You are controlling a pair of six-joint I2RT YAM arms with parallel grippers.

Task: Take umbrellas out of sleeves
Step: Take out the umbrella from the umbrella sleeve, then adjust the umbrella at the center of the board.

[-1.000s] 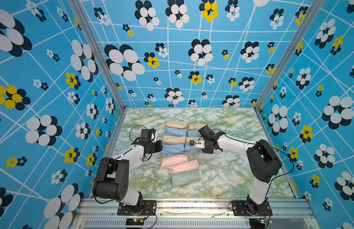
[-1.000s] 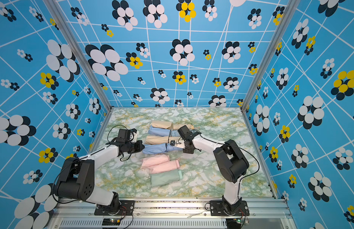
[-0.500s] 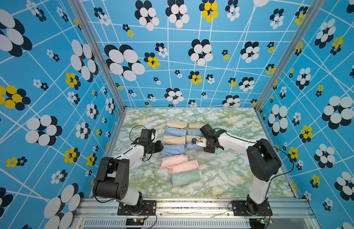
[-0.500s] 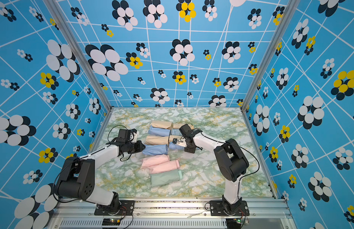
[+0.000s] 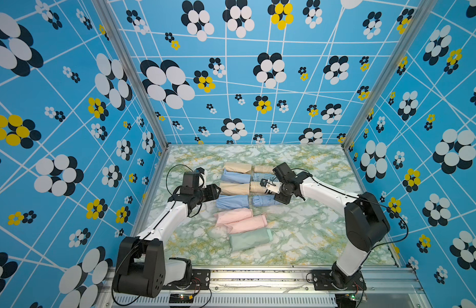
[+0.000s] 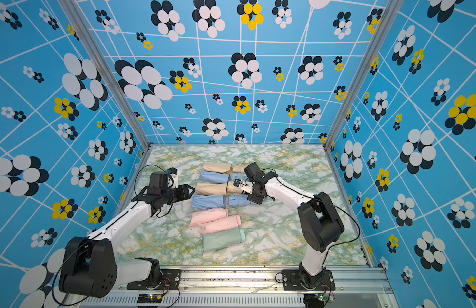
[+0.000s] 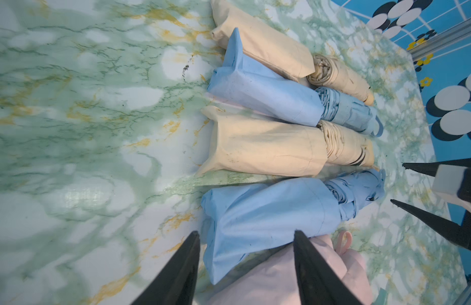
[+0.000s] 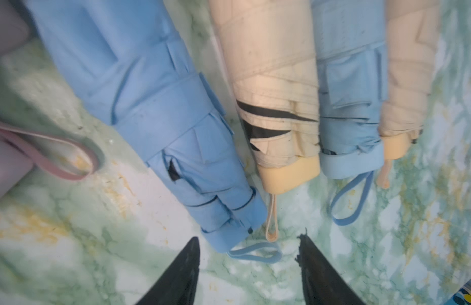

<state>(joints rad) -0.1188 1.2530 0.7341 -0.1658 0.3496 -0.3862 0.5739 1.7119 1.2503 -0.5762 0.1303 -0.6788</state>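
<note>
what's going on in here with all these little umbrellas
Two robot arms are taking umbrellas out of sleeves on a marble table. The two beige and two blue ones stick out partway; the pink sleeves and mint sleeve have theirs inside. The left gripper and right gripper have open jaws, holding nothing.
</note>
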